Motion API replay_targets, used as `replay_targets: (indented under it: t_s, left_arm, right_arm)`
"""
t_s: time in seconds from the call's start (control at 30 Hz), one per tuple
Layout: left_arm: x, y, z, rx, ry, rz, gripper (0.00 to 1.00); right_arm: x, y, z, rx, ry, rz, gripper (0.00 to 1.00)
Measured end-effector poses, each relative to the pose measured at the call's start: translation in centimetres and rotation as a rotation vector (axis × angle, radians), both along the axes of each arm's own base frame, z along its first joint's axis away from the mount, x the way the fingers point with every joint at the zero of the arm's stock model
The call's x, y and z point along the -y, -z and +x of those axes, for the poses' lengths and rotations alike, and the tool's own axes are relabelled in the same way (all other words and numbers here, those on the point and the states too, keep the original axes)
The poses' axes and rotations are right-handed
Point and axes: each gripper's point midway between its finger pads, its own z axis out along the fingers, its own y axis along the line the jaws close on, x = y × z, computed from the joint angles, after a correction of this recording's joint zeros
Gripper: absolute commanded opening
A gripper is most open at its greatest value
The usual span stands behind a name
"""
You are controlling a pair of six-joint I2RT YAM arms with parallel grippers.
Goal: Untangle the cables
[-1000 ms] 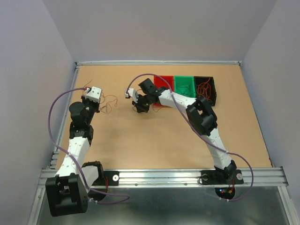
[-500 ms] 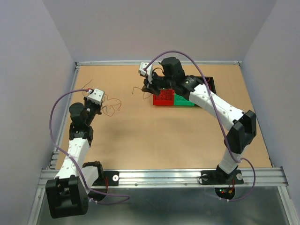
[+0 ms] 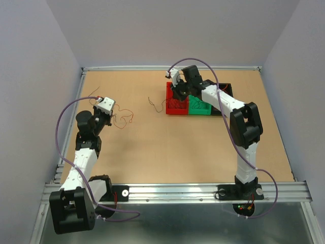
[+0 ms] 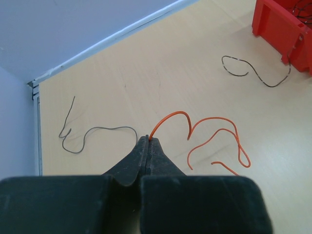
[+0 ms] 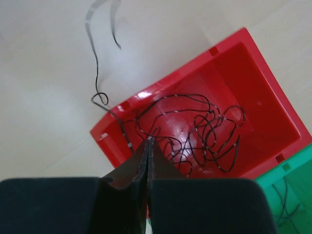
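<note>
Thin curly cables lie on the tan table (image 3: 152,152). My left gripper (image 3: 109,114) (image 4: 148,139) is shut on the end of an orange cable (image 4: 214,134) whose loops hang in the air just ahead of it. A grey-black cable (image 4: 97,130) lies loose to its left. My right gripper (image 3: 177,98) (image 5: 148,140) hangs over the red bin (image 5: 122,139), shut on a black cable (image 5: 97,92) that trails over the bin's rim onto the table (image 3: 155,104). More black cable (image 5: 209,131) is coiled inside that bin.
A green bin (image 3: 199,108) stands next to the red bin (image 3: 175,108), and a black bin (image 3: 227,90) beyond it is partly hidden by the right arm. Grey walls close the table on three sides. Lilac arm cables loop beside both arms.
The right arm swung from beside the red bin to over it, dragging the black cable along. The left gripper stayed put, holding the orange cable.
</note>
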Motion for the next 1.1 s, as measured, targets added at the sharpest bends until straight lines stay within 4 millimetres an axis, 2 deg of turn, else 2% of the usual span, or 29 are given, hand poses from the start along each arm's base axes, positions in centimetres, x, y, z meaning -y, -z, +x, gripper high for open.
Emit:
replay_targets:
  t_s: [0.13, 0.2, 0.23, 0.27, 0.37, 0.43, 0.5, 0.63, 0.7, 0.83, 0.9, 1.03, 1.07, 1.1]
  left_arm:
    - [0.0, 0.1, 0.0, -0.005, 0.001, 0.001, 0.0]
    - [0.0, 0.2, 0.0, -0.006, 0.001, 0.001, 0.0]
    - [0.0, 0.2, 0.0, -0.007, 0.001, 0.001, 0.0]
    - [0.0, 0.2, 0.0, -0.008, 0.001, 0.0, 0.0]
    - [0.0, 0.3, 0.0, -0.01, 0.001, 0.001, 0.0]
    - [0.0, 0.4, 0.0, -0.014, 0.002, 0.0, 0.0]
    - [0.0, 0.6, 0.0, -0.021, 0.002, 0.0, 0.0]
    - [0.0, 0.7, 0.0, -0.024, 0.002, 0.0, 0.0]
    - [0.0, 0.7, 0.0, -0.024, 0.002, 0.0, 0.0]
    - [0.0, 0.7, 0.0, -0.024, 0.003, 0.0, 0.0]
    - [0.0, 0.7, 0.0, -0.024, 0.004, 0.0, 0.0]
    - [0.0, 0.8, 0.0, -0.028, 0.004, 0.001, 0.0]
    - [0.0, 0.9, 0.1, -0.03, 0.004, 0.002, 0.0]
    - [0.0, 1.0, 0.1, -0.032, 0.004, 0.002, 0.0]
  right_arm:
    - [2.0, 2.0, 1.6, -0.037, 0.069, -0.014, 0.01]
    - [3.1, 2.3, 2.2, -0.048, 0.099, -0.012, 0.02]
    - [3.4, 2.2, 2.4, -0.048, 0.103, -0.009, 0.1]
    - [3.7, 1.9, 2.6, -0.04, 0.104, -0.001, 0.35]
    - [4.1, 0.5, 2.8, -0.02, 0.091, 0.024, 0.68]
    - [3.8, -0.4, 2.6, -0.002, 0.066, 0.04, 0.77]
    - [3.2, -1.6, 2.1, 0.039, 0.024, 0.045, 0.81]
    - [1.3, -2.3, 0.1, 0.091, -0.067, 0.025, 0.78]
    - [0.2, -2.0, -0.8, 0.1, -0.109, 0.014, 0.71]
    - [-1.7, -1.3, -2.0, 0.119, -0.164, -0.021, 0.68]
    - [-2.2, -0.9, -2.3, 0.125, -0.177, -0.039, 0.6]
    - [-2.4, 1.5, -2.1, 0.109, -0.173, -0.089, 0.57]
    - [-2.3, 2.1, -2.0, 0.105, -0.171, -0.102, 0.54]
    - [-2.2, 3.1, -1.9, 0.096, -0.169, -0.121, 0.45]
